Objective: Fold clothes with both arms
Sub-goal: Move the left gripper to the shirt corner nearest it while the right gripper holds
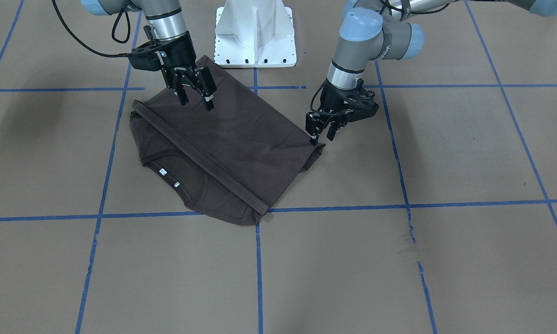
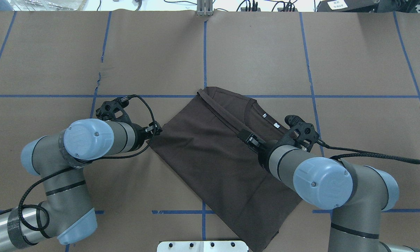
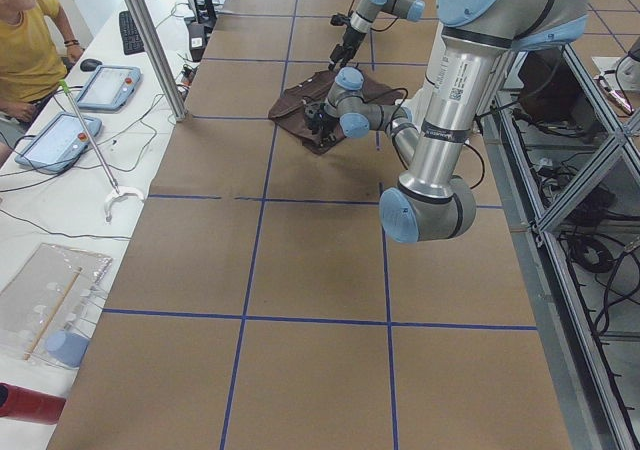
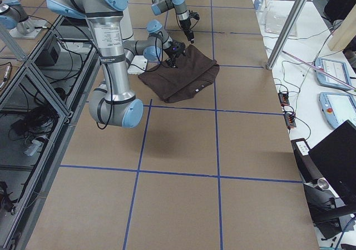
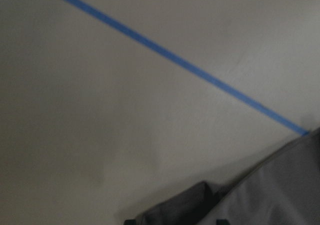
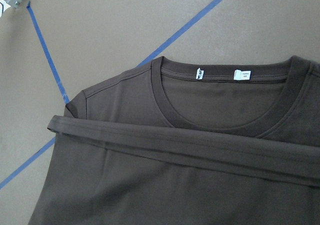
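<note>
The dark grey-brown T-shirt [image 1: 232,134] lies flat on the table, its bottom hem [image 1: 199,157] folded up to just below the ribbed collar [image 6: 225,75] with the white neck tags [image 6: 199,73]. My right gripper [image 1: 195,98] is open and empty, hovering above the shirt's middle, near the folded-up hem. My left gripper [image 1: 322,137] is open, its fingertips just above the table at the shirt's side corner, holding nothing. In the overhead view the shirt [image 2: 210,154] lies between the left gripper [image 2: 155,129] and the right gripper [image 2: 248,138]. The left wrist view, blurred, shows only the shirt's edge [image 5: 280,195].
The white pedestal base [image 1: 255,35] stands just behind the shirt. Blue tape lines [image 1: 259,260] grid the brown paper table cover, which has a wrinkle [image 1: 410,241]. An operator [image 3: 25,50] sits beside the table at a side desk with tablets [image 3: 55,140].
</note>
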